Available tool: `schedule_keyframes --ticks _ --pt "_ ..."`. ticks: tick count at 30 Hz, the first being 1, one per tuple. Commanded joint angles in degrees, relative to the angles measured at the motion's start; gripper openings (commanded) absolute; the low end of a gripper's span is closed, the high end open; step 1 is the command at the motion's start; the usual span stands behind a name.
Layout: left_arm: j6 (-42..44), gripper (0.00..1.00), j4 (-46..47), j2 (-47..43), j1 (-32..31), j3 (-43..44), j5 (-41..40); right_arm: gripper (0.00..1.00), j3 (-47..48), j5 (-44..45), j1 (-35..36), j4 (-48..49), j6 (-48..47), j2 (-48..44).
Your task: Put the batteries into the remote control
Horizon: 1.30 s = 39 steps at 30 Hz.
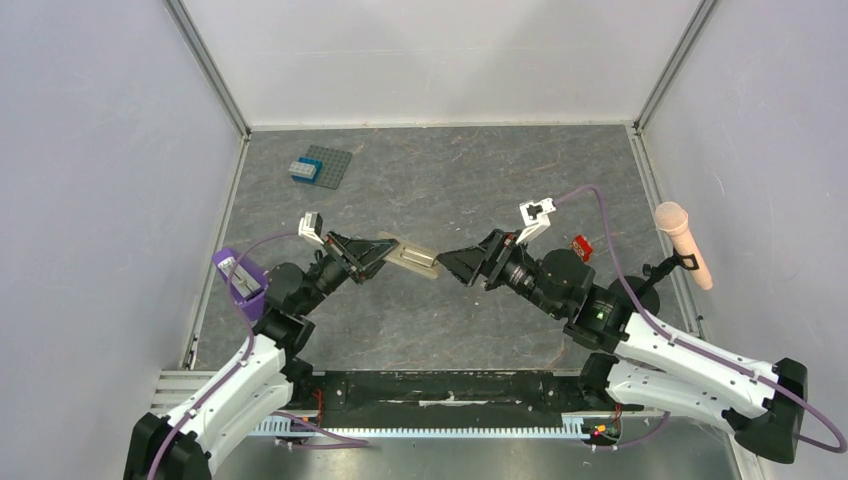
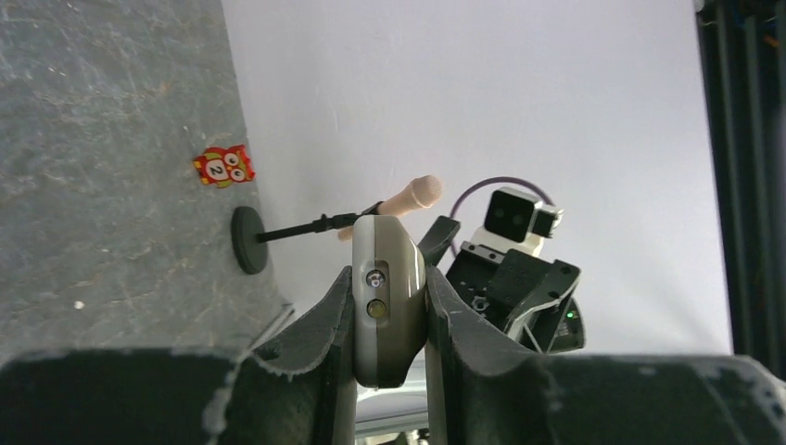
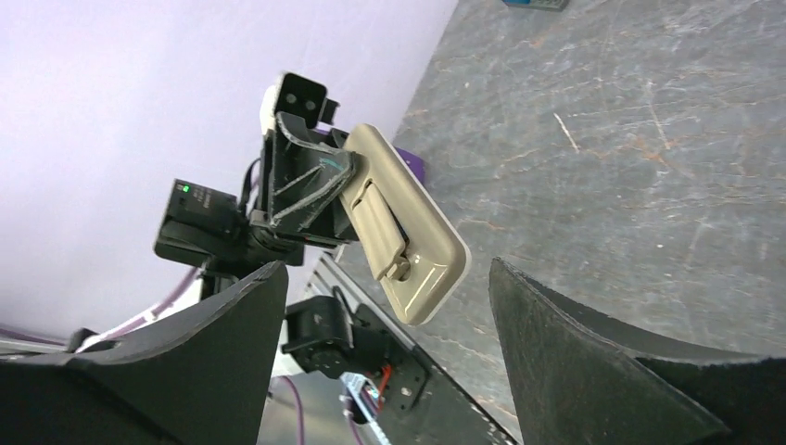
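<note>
High over the counter (image 1: 450, 180), the left jaws pinch one end of the remote control (image 1: 415, 260) - it juts out toward the right arm, with its tan hatch side facing that arm's wrist camera. The right jaws stand spread, close by its free end and facing it. Farther back, a blue brick (image 1: 304, 170) sits on a grey studded plate (image 1: 335, 160).

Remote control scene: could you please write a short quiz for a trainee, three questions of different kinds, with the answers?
1. True or false: the right gripper is shut on the remote control.
2. Which holds the remote control? A: left gripper. B: right gripper. C: neither.
3. Missing word: the blue brick sits on a grey studded ____.
Key: 1 false, the right gripper is open. 2 A. 3 plate.
</note>
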Motion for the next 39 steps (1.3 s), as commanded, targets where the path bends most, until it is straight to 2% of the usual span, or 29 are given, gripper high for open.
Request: schedule_keyframes --ticks 1,8,16,23,35,37,39 --pt "-8.92 0.02 6.93 0.04 -0.15 1.55 -0.68 0.8 -1.42 0.91 0.04 7.43 6.16 -0.2" --pt "-10.24 0.02 7.84 -0.35 -0.15 1.65 -0.7 0.71 -2.98 1.93 0.01 9.16 8.32 -0.27" --pt "-9.64 0.02 8.82 -0.42 -0.23 1.44 -0.15 0.56 -3.75 1.53 0.01 10.6 8.97 1.04" --pt "-9.25 0.02 9.13 -0.2 -0.17 1.89 0.44 0.5 -3.27 0.31 -0.09 10.87 8.71 3.31" --pt "-8.86 0.02 9.39 -0.35 -0.17 1.91 0.67 0.48 -3.56 -0.4 -0.08 11.58 9.12 4.62" --pt "-8.32 0.02 9.21 -0.5 -0.15 1.72 0.45 0.5 -3.58 -0.29 -0.05 11.51 8.97 4.1" --pt "-7.13 0.02 7.9 -0.53 -0.15 1.98 0.4 0.57 -3.41 -0.26 -0.09 11.3 8.7 3.62"
